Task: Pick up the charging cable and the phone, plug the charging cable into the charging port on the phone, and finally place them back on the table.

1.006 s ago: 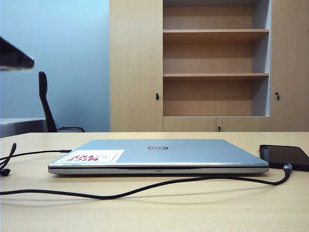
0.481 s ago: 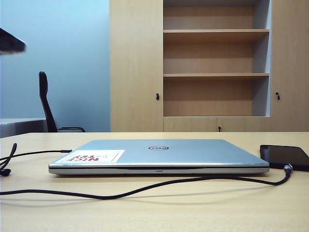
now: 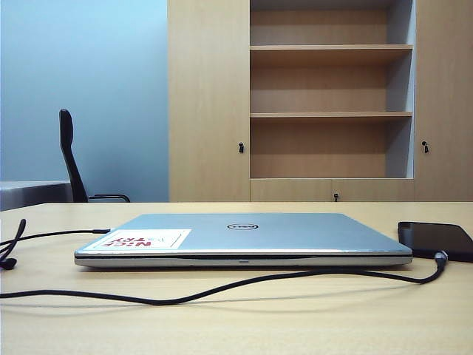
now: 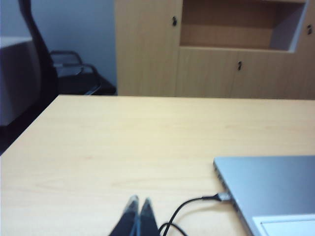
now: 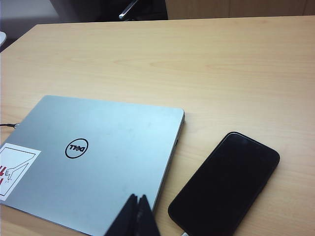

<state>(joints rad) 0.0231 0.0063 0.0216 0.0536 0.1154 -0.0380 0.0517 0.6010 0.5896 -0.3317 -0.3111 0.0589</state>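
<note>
On the worktop, phone lies cabled beside the laptop.
Left tool and right tool hover, both pinched together, empty.

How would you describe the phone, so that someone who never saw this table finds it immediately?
Start from the closed silver laptop in the middle of the light wooden table. Just off the laptop's right side lies the phone, a thin black slab with a glossy dark screen. It is far smaller than the laptop, and the charging cable ends at its near edge.
</note>
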